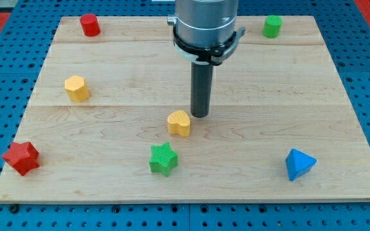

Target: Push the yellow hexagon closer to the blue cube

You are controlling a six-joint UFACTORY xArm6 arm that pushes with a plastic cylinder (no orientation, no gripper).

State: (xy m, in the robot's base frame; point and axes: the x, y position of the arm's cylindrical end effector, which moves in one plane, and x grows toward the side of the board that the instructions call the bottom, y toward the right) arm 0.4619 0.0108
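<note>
The yellow hexagon (76, 88) lies on the left part of the wooden board (268, 96). A blue angular block (299, 164), which looks more like a pyramid than a cube, sits near the board's bottom right. My tip (200, 115) rests on the board near the middle, far to the right of the hexagon and up-left of the blue block. It stands just right of a yellow heart-shaped block (179, 122), close to it or touching it.
A red cylinder (90, 25) stands at the top left and a green cylinder (273, 26) at the top right. A red star (21, 158) is at the bottom left. A green star (163, 159) lies below the yellow heart.
</note>
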